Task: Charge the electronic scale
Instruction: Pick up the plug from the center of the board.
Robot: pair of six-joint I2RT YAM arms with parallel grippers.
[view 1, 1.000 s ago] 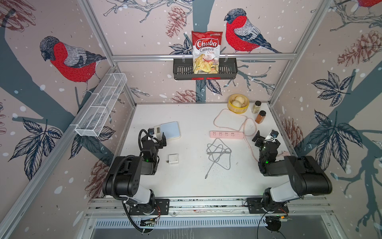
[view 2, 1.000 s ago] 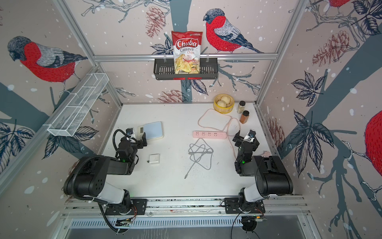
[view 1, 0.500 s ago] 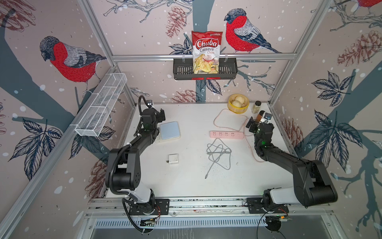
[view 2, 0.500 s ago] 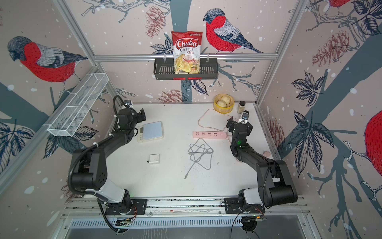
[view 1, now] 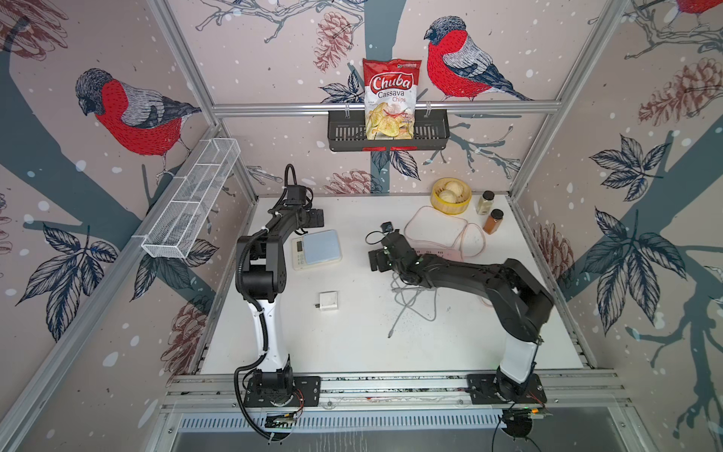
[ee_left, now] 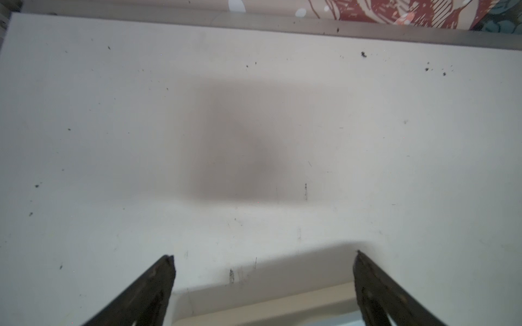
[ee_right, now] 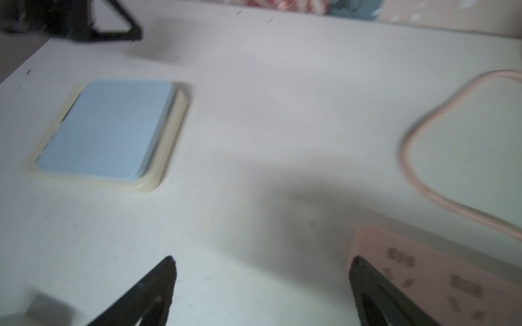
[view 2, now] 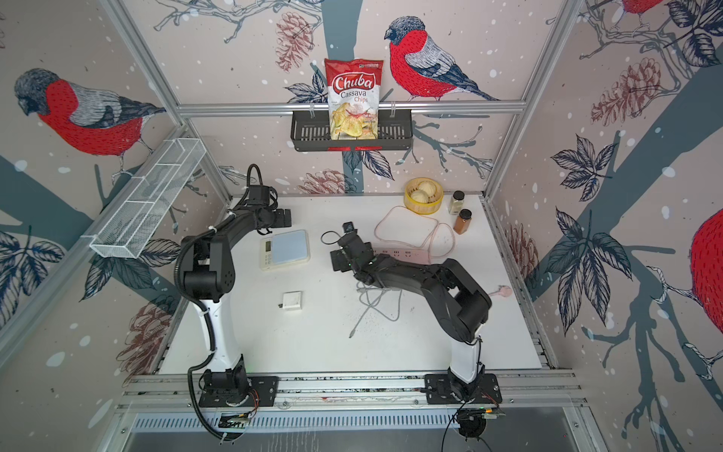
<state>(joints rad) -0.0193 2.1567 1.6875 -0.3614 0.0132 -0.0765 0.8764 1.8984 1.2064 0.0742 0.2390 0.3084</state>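
The electronic scale (view 1: 316, 249) (view 2: 285, 250), cream-white with a pale blue platform, lies flat at the back left of the table. My left gripper (view 1: 315, 217) (view 2: 282, 218) hovers just behind its far edge, open; the left wrist view shows my left gripper (ee_left: 264, 254) holding nothing, with the scale's cream rim (ee_left: 268, 304) beneath. My right gripper (view 1: 377, 260) (view 2: 338, 261) stands open to the right of the scale, off it. In the right wrist view, my right gripper (ee_right: 261, 258) is over bare table between the scale (ee_right: 110, 129) and the pink power strip (ee_right: 440, 271).
A white charger cube (view 1: 328, 301) (view 2: 293, 301) lies in front of the scale. A tangled white cable (view 1: 414, 305) (view 2: 375, 309) lies under my right arm. The power strip's pink cord (view 1: 436, 231) loops at the back, near a yellow bowl (view 1: 450, 195) and two spice jars (view 1: 493, 221).
Both arms have unfolded from near the front. The left reached back to the scale's far edge; the right swung left from the power strip's end toward the scale.
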